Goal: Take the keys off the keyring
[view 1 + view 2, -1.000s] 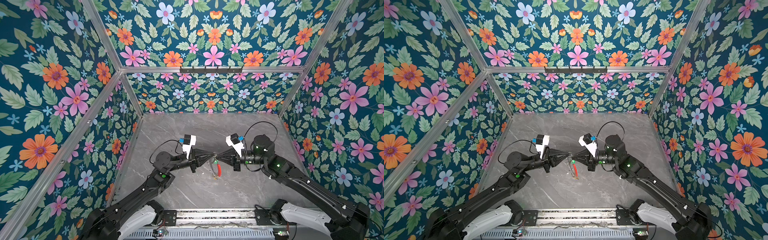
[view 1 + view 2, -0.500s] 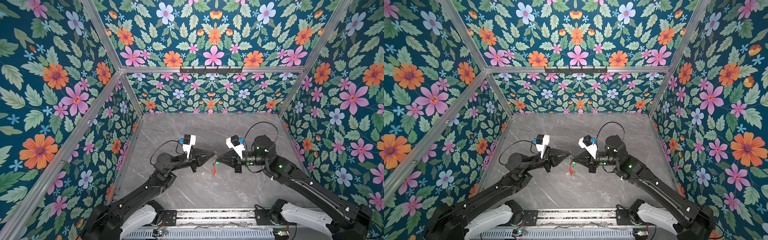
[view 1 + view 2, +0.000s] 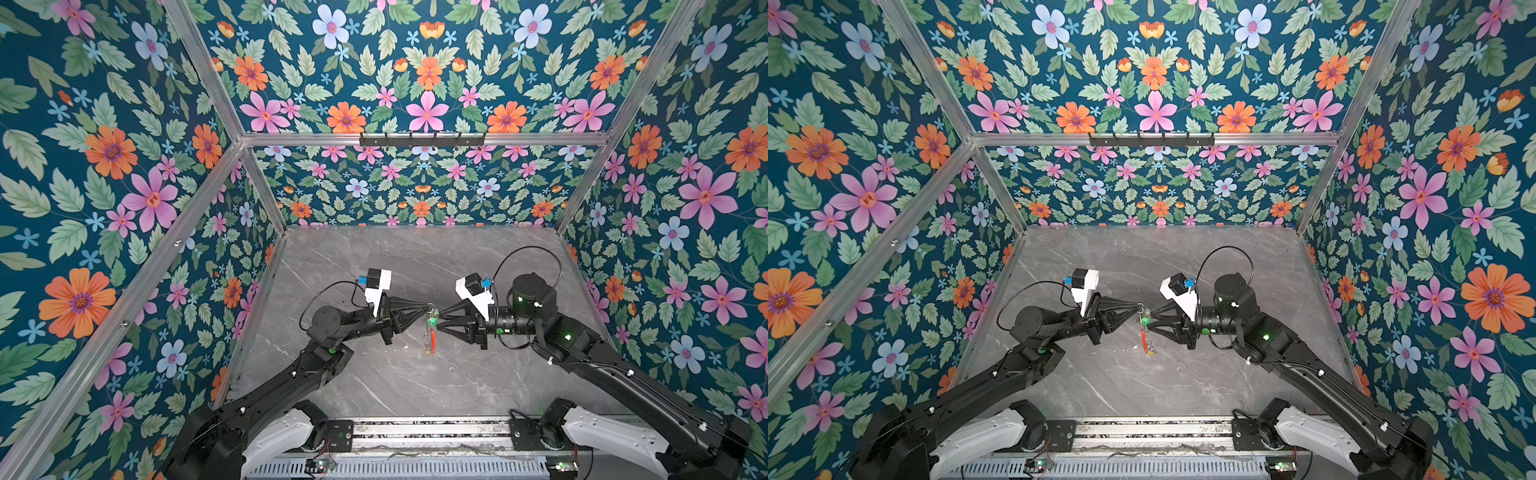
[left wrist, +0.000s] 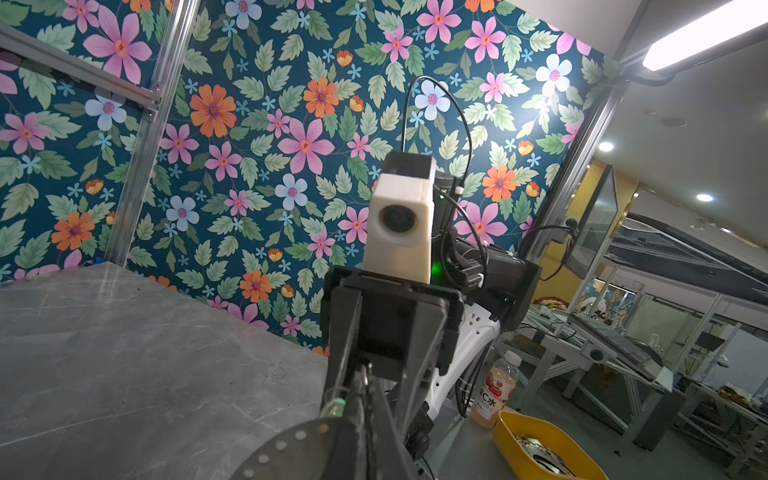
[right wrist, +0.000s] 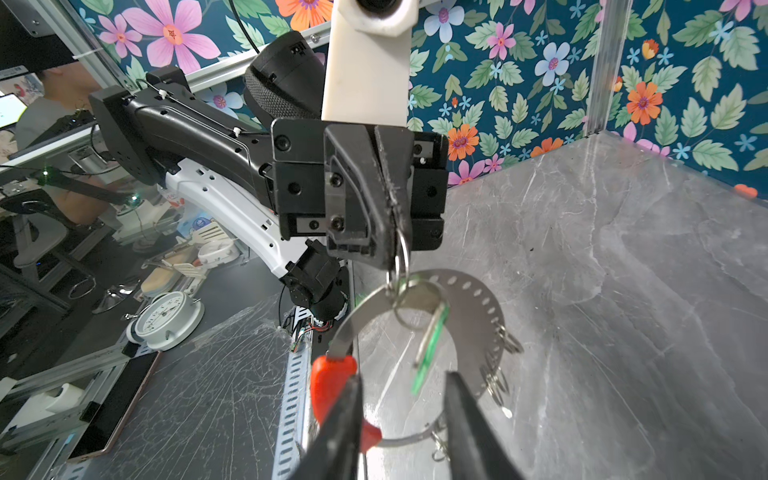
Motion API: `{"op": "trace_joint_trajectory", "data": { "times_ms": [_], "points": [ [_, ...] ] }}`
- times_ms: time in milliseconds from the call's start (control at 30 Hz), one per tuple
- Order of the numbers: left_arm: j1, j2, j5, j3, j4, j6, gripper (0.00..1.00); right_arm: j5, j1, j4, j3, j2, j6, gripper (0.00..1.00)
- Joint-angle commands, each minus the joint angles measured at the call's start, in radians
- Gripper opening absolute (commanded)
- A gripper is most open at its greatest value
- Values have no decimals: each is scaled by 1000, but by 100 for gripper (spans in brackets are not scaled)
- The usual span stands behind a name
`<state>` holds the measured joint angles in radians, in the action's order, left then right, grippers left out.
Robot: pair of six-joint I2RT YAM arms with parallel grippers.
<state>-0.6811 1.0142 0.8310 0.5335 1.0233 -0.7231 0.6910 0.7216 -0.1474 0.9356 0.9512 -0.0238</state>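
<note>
**Overhead view.** Both arms reach inward and meet above the middle of the grey marbled tabletop [image 3: 1100, 374]. The left tool [image 3: 1138, 308], jaws closed, pinches the top of the keyring [image 3: 1144, 338]. The keyring hangs edge-on beneath the tips and appears as a thin strip, mostly red. The right tool [image 3: 1151, 321] faces it with jaws parted, its fingers either side of the green-tagged key [image 3: 1145, 320]; contact cannot be resolved. Flowered wall panels [image 3: 1154, 187] enclose the cell.
</note>
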Motion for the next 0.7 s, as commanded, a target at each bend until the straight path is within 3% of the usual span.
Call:
{"op": "trace_joint_trajectory", "data": {
  "times_ms": [0, 100, 233, 333, 533, 667],
  "points": [
    [1, -8, -1, 6, 7, 30, 0, -52, -1, -33, 28, -37, 24, 55],
    [0, -5, 4, 6, 3, 30, 0, -22, -25, -19, 56, -45, 19, 58],
    [1, -2, 5, 3, 13, 26, 0, 178, -117, 96, 92, 21, -109, 59],
    [0, -3, 0, 1, 17, 24, 0, 263, -122, 148, 114, 73, -159, 59],
    [0, 2, -9, -3, 29, 24, 0, 328, -122, 200, 103, 125, -217, 54],
    [1, 10, -12, -4, 37, 24, 0, 329, -122, 221, 92, 142, -239, 43]
  ]
}}
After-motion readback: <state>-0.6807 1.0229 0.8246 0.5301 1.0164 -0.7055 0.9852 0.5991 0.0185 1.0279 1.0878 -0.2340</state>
